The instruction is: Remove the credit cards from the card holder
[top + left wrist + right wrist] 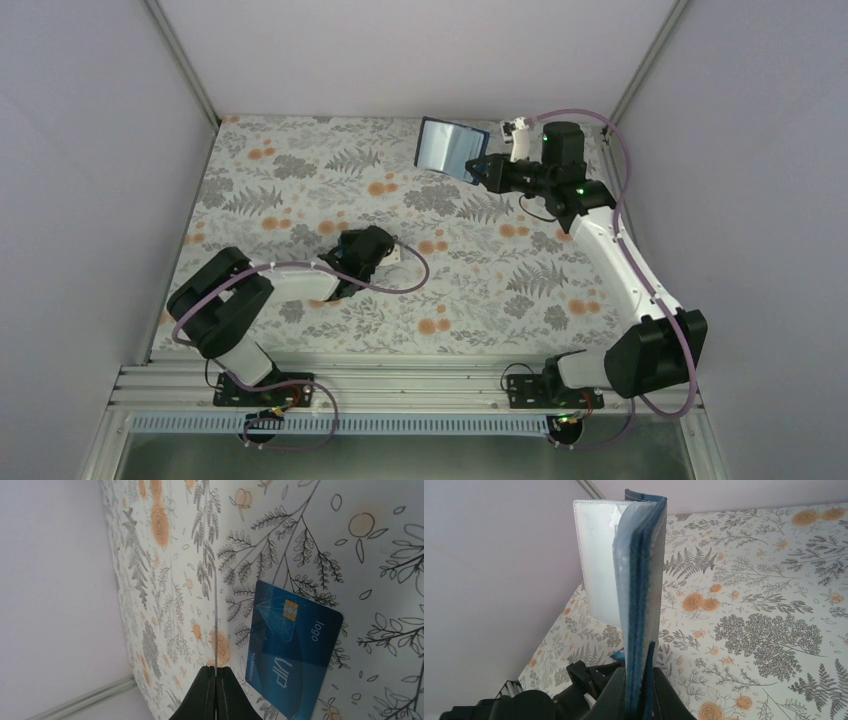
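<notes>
Pinching navy, pale-pocketed card holder (644,570): right claw (639,680) | left claw (215,670): thin card (214,620)

The left arm (288,279) and right arm (612,250) each have white link shells between bulky matte black joint housings, with a mauve cable (622,168) looped alongside. Small green lights (579,190) glow on the right arm's joints. The left pincer (215,672) and right pincer (638,672) are smooth black wedges.
</notes>
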Robot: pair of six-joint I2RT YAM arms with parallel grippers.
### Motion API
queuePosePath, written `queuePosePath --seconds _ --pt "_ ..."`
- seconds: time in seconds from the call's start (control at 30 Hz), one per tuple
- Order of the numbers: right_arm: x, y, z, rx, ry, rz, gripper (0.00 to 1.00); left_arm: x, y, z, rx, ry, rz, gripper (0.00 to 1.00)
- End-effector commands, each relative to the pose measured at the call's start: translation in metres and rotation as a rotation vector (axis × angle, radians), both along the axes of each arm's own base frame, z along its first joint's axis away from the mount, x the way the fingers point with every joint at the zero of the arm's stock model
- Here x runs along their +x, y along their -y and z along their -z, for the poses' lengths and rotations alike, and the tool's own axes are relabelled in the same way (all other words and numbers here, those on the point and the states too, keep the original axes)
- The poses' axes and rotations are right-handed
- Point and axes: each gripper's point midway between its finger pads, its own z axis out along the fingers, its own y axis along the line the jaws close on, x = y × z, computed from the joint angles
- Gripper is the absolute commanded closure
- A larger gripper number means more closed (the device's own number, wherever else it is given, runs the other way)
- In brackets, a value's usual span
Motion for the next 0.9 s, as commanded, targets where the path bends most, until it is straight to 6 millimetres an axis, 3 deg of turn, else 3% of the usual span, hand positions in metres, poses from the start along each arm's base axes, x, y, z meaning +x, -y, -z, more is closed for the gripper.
queuePosePath --seconds 0.0,0.2,0.67,0.73,0.87 --pt "-0.008 0.003 -0.019 0.029 0.071 -0.021 0.96 0.003 -0.005 0.010 0.016 0.001 -0.018 0.98" --pt "-0.009 0.003 -0.017 0.032 0.065 -0.030 0.96 0.000 -0.010 0.027 0.034 -0.040 -0.036 0.98" --pt "-0.012 0.005 -0.019 0.041 0.075 -0.039 0.96 -0.011 -0.003 0.042 -0.007 -0.147 -0.036 0.97" --pt "-0.012 0.006 -0.020 0.041 0.079 -0.038 0.96 -0.014 -0.003 0.045 -0.003 -0.162 -0.028 0.93" --pt "-0.012 0.005 -0.020 0.044 0.075 -0.041 0.96 -0.020 -0.003 0.048 -0.004 -0.194 -0.018 0.76"
